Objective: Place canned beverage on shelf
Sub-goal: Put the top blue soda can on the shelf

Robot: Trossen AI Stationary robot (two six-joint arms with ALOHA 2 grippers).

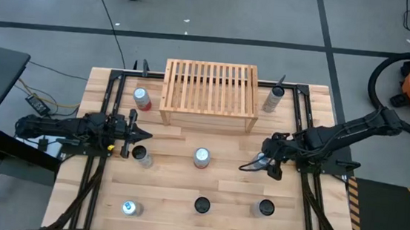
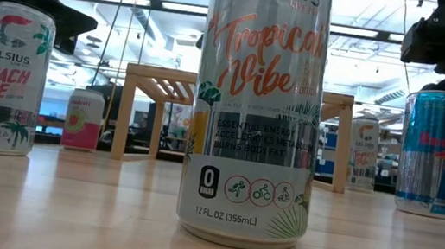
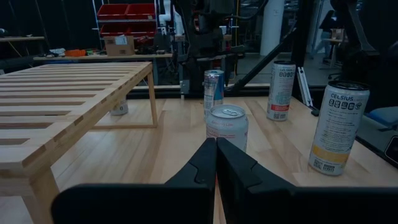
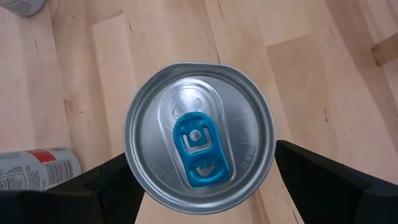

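A silver-topped can with a blue tab (image 4: 199, 146) stands upright on the table; in the low view it is the blue can (image 2: 428, 153). My right gripper (image 4: 199, 186) is open above it and points down, with one finger on either side of the can's top and clear of it. In the high view the gripper (image 1: 259, 164) partly hides the can. My left gripper (image 3: 216, 165) is shut and empty, level above the table at the left (image 1: 146, 134), and points at a white can (image 3: 227, 127). The light wooden slatted shelf (image 1: 210, 93) stands at the far middle.
Other cans stand on the table: one in the middle (image 1: 201, 157), one by my left gripper (image 1: 142, 155), one left of the shelf (image 1: 141, 99), one right of it (image 1: 273, 99), and three near the front edge (image 1: 202, 204) (image 1: 265, 207) (image 1: 131, 208).
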